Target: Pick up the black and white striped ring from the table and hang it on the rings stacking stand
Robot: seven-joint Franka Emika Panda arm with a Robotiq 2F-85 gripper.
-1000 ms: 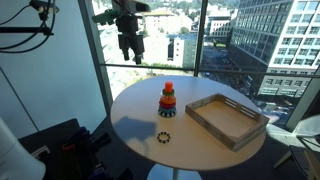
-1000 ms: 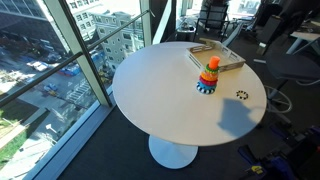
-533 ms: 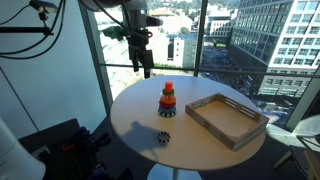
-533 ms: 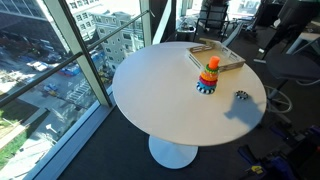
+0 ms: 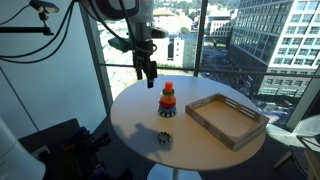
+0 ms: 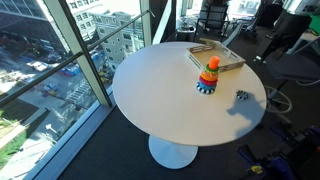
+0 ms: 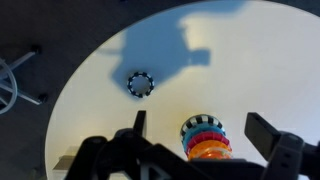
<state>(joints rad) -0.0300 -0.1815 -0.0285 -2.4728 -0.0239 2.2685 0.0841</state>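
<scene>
The black and white striped ring (image 5: 163,137) lies flat on the round white table (image 5: 130,125) near its front edge. It also shows in an exterior view (image 6: 241,96) and in the wrist view (image 7: 140,83). The rings stacking stand (image 5: 167,100) is upright at mid-table, orange-red on top with a checkered base ring; it also shows in an exterior view (image 6: 209,75). My gripper (image 5: 146,70) hangs open and empty in the air above the table, to the left of the stand. In the wrist view the stand (image 7: 205,137) sits between the open fingers of the gripper (image 7: 200,126), far below them.
A rectangular light-wood tray (image 5: 225,118) lies on the table beside the stand and shows in the exterior view too (image 6: 218,55). Floor-to-ceiling windows stand behind the table. The arm's shadow (image 6: 245,106) falls over the ring's area.
My gripper has moved down and sideways from high near the window toward the table, now above it, to the left of the stand. Ring, stand and tray have not moved.
</scene>
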